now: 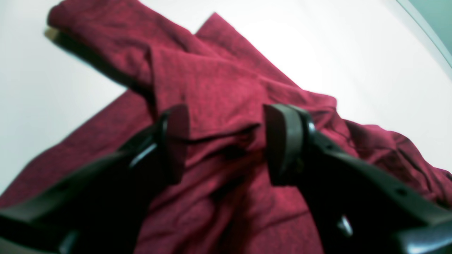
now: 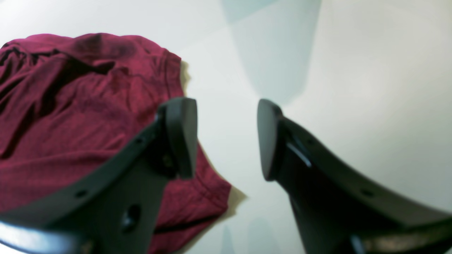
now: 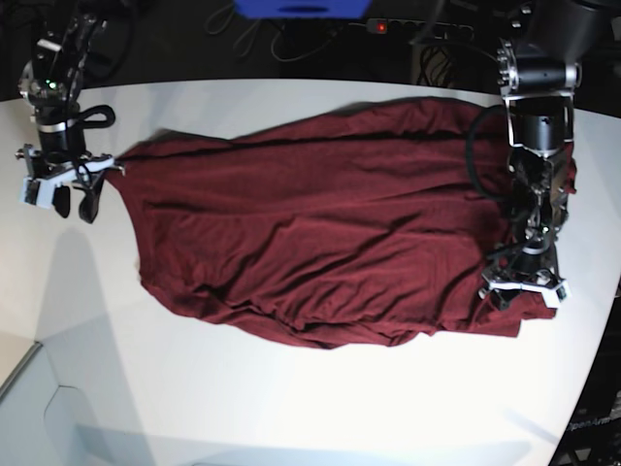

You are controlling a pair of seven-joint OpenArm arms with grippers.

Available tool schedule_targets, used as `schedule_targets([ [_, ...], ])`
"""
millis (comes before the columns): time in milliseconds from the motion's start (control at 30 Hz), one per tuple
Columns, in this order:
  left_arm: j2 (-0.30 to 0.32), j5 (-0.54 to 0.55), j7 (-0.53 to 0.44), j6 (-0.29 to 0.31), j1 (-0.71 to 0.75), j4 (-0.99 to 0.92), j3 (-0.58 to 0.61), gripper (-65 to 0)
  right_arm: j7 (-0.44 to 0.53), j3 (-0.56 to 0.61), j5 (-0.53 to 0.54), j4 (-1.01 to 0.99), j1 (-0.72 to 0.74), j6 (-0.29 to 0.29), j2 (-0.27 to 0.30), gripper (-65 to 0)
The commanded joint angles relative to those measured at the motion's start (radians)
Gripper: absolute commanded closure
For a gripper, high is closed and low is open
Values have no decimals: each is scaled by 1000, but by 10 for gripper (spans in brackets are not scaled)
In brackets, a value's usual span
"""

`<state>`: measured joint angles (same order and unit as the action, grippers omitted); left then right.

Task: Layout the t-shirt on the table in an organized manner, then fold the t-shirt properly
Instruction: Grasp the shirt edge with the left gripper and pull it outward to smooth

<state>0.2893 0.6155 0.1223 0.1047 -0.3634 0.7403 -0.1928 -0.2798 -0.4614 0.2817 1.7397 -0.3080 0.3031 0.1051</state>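
Half laid out at best: t-shirt (image 3: 320, 233) spread but rumpled on table (image 3: 291, 408), unfolded; left gripper (image 3: 525, 288) and right gripper (image 3: 66, 189) seemingly both agape, empty.

Beyond the far edge of the work surface you see a dark, unlit background crossed by loose black cables (image 3: 254, 37). A blue object (image 3: 301, 8) sits at the top edge, cut off by the frame, and just beside it lies a power strip (image 3: 408, 25) with a small red light glowing. Bright light falls from above, and at the lower left you see a pale grey floor panel (image 3: 49, 413).
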Motion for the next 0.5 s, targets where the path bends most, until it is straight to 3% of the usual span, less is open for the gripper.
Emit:
schedule_targets([
  [0,15,11,-23,5,-29,17,-4,-339,27,-3,9,15,7,1,14,-282],
  [467,14,7,-23,3,-29,9,-104,-339,27,-4,9,-28,10,1,15,-283],
])
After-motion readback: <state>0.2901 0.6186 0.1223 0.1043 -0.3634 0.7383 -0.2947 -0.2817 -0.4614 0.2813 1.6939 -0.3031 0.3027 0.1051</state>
